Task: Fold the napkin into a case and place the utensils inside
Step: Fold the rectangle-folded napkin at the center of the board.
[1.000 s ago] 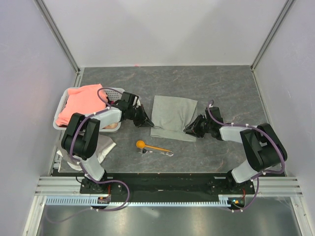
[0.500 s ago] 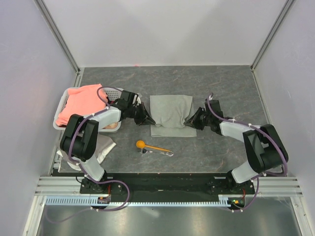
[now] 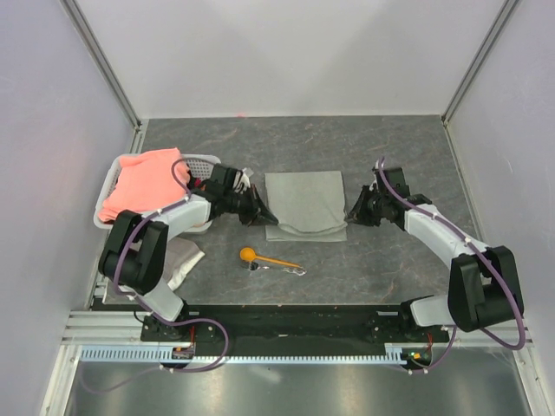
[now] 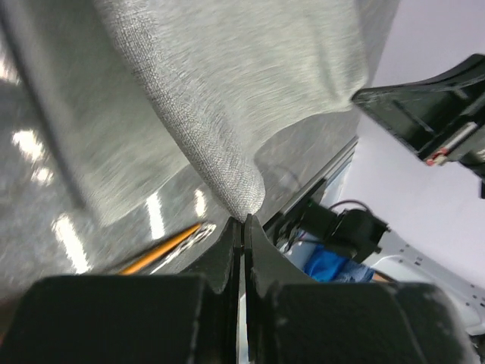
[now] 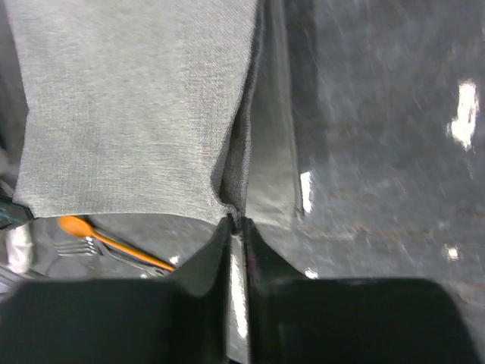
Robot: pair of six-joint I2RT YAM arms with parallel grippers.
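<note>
Pinching the napkin at both near corners: clamped with the left tool on a small raised peak of cloth, clamped with the right tool on a doubled-over edge. Upper layer lifted off the bench between the two tools, with a shallow sag along the near hem. Not yet a case. Just behind the gripped hem, toward the arm bases and closer to the left tool than the right: spoon and fork, touching each other, clear of the cloth. Risks, as judged: losing the thin cloth from either pinch under an uneven pull, given so little fabric between the tips; skewing the fold by leading with one tool, ending in a crooked pouch too narrow for the spoon; dragging the whole napkin across the bench instead of turning it over; sweeping the hanging hem or a tool through the spoon and fork and scattering them; trapping an extra layer at the right tool and closing off the pouch mouth. No brand, label or writing readable anywhere in view.
</note>
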